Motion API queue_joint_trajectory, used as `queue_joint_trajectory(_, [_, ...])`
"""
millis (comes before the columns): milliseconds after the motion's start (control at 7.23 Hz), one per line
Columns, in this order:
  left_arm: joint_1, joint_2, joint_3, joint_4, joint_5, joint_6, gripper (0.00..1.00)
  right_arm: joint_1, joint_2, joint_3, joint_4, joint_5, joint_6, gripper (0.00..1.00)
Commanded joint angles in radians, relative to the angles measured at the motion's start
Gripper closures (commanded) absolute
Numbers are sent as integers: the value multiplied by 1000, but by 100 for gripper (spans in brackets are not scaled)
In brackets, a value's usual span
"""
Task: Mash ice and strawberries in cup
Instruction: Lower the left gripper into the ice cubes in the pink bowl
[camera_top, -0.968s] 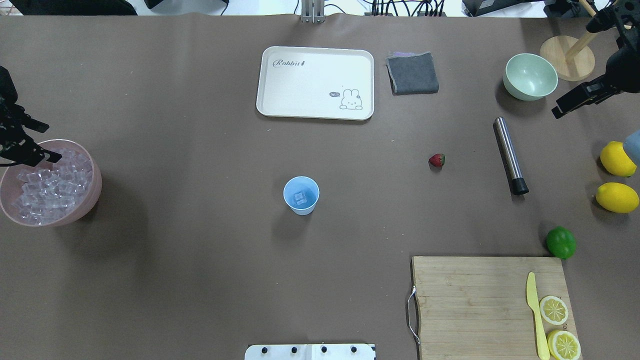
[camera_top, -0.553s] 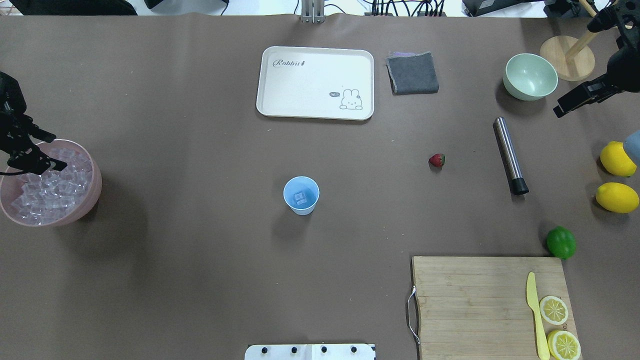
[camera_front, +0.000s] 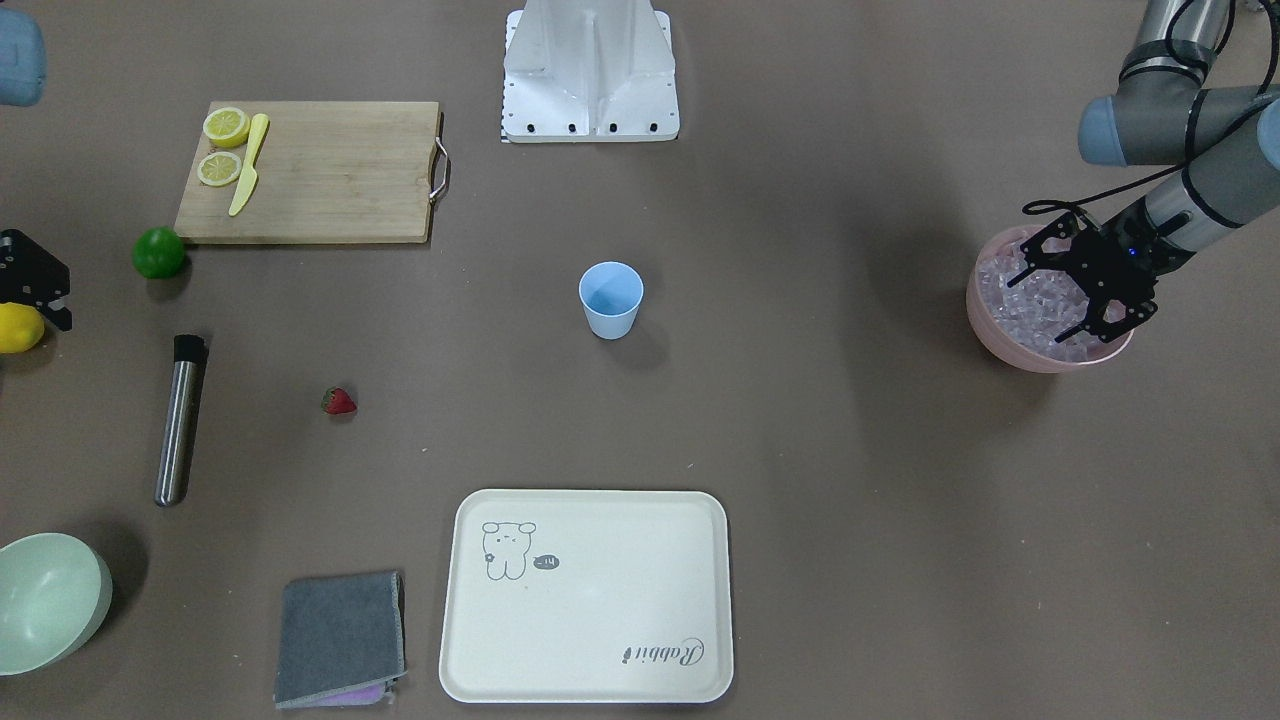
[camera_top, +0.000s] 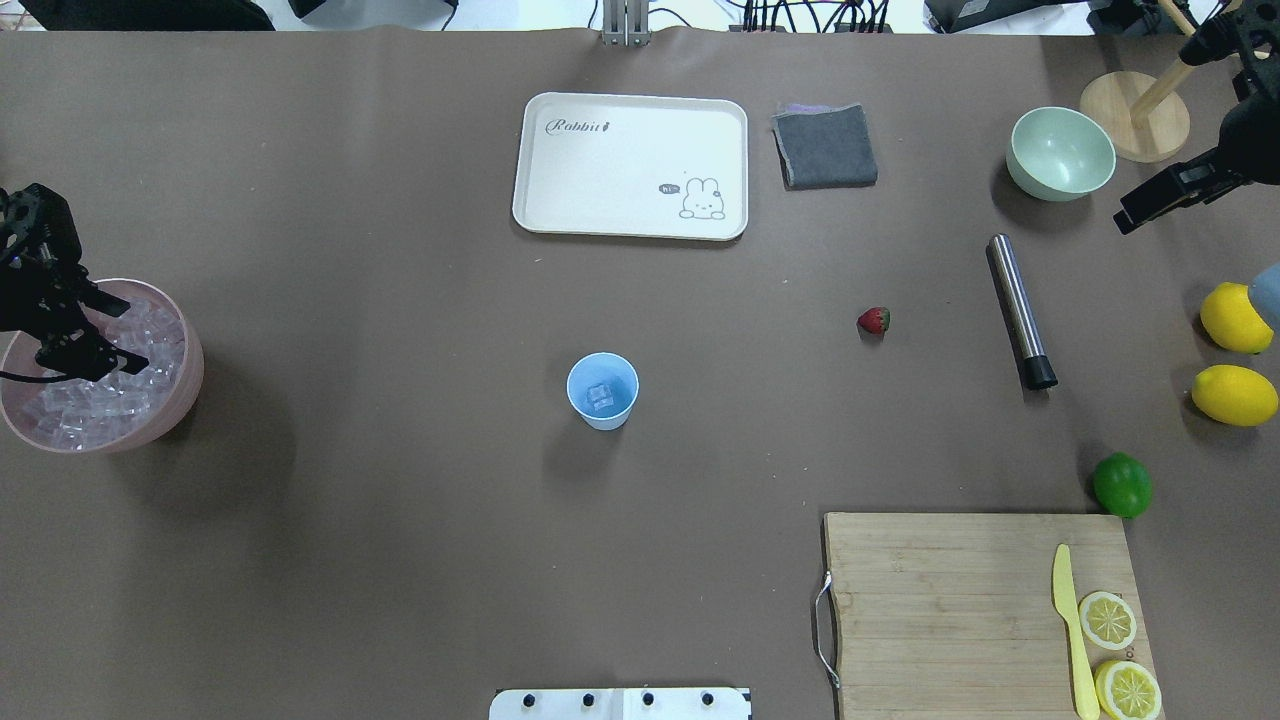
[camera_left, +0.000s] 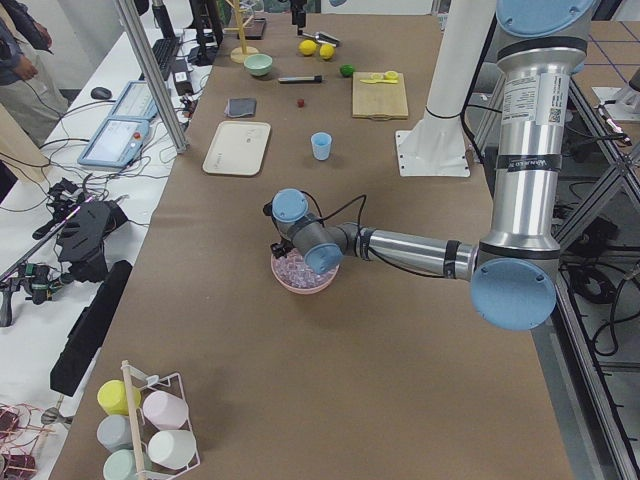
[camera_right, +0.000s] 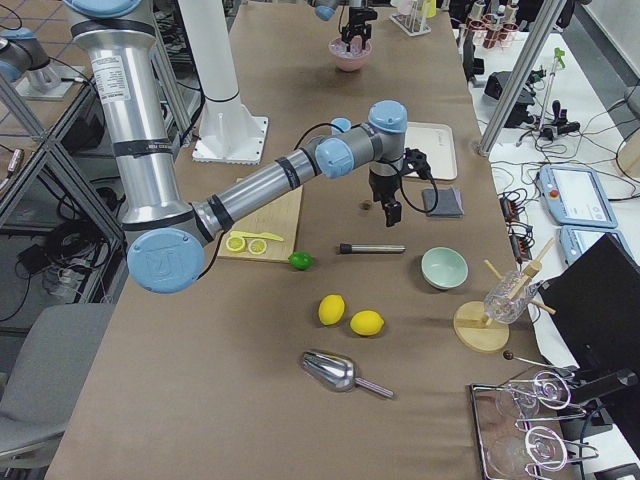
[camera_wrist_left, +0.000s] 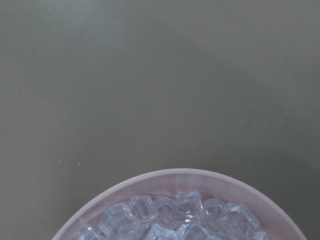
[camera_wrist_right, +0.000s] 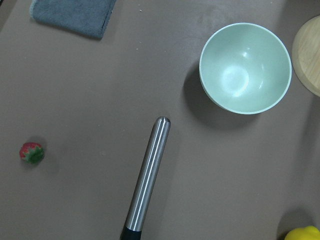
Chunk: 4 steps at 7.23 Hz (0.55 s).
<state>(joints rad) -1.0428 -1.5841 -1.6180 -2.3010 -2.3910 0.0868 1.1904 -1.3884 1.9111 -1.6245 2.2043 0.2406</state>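
Left claw (camera_top: 118, 335) hangs over the pink bowl (camera_top: 192, 380), jaws apart above the ice (camera_top: 80, 410); I can't say if the tips touch it. My worry: those cubes look slick and heaped, so a pinch could squirt one over the rim, or the tips could shove the bowl. The cup (camera_front: 610, 312) stands mid-surface, one cube inside, well apart from the bowl, and a clipped rim on arrival would tip it. The strawberry (camera_top: 873, 320) lies further right, near a steel rod (camera_top: 1018, 305). The right claw (camera_top: 1150, 200) hovers beyond that; I cannot tell how its jaws stand. The surface (camera_top: 400, 560) is flat brown paper, cutting board (camera_top: 950, 600) near the base, tray (camera_top: 600, 170) farther out. Benches with screens flank it.
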Motion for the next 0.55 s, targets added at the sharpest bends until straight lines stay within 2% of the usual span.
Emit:
queue_joint_trajectory(0, [18,3,3,1,18,1,11,0,-3,0,0,-3,0,0])
queue_joint_trajectory(415, [23,4,24,2,32,21,12,0,-3,2,0,-2,2,0])
